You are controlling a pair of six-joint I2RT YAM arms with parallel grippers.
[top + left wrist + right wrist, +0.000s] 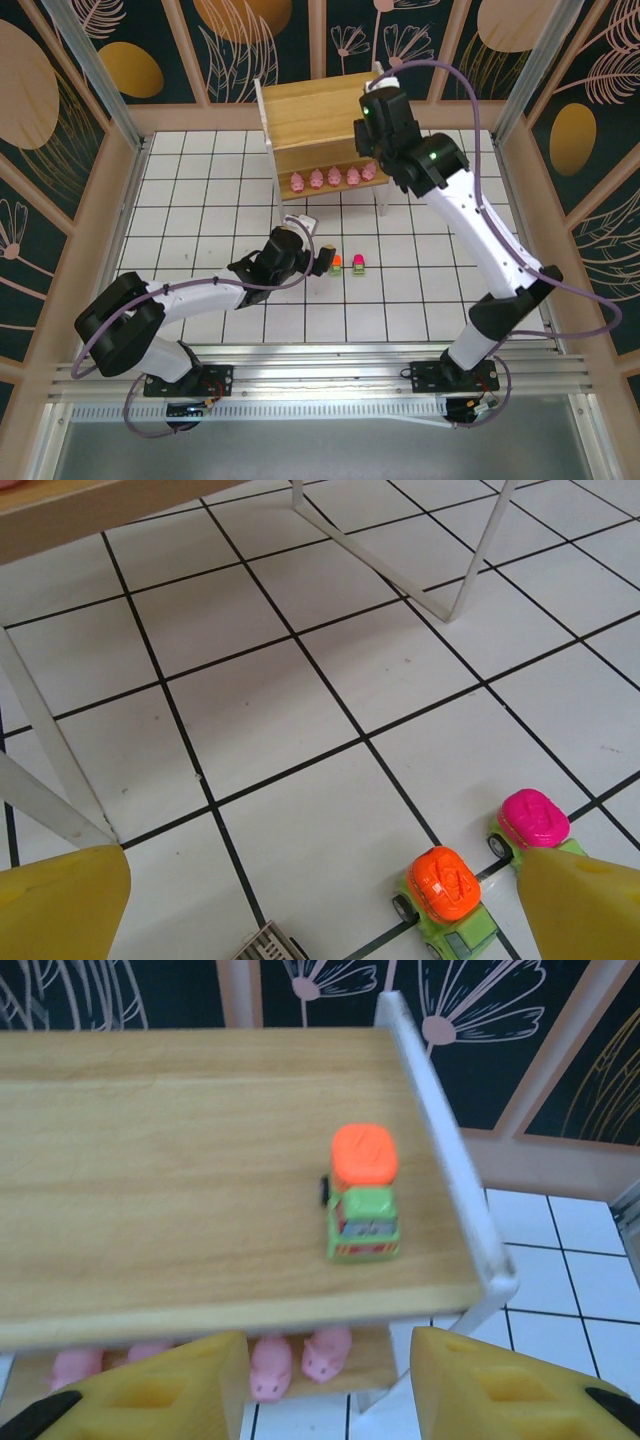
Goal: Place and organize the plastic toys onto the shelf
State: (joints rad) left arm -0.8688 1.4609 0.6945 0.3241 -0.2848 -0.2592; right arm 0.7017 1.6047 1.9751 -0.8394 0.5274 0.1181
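Left tool (320, 865) hangs low over the white tiled surface (300, 680) with its yellow fingers (60, 905) spread wide and nothing gripped between them. Just inside its other finger stands an orange-topped green vehicle (447, 892), and a pink-topped vehicle (533, 820) sits just beside that one, partly behind the finger. A ribbed grey piece (268, 945) pokes in at the bottom edge of the left wrist view, cut off too much to identify.

Beyond the two vehicles come the thin white shelf legs (55, 770), with bare tiles between the legs and the toys. The shelf (300, 120) stands at the far side. Its lower tier carries five pink pigs (335, 178) in a row along the front edge.

Right tool (320, 1350) hovers over the front edge of the top board (150, 1160), fingers apart and empty. On that board, near the white side rail (440, 1130), rests another vehicle with an orange top (362, 1195).
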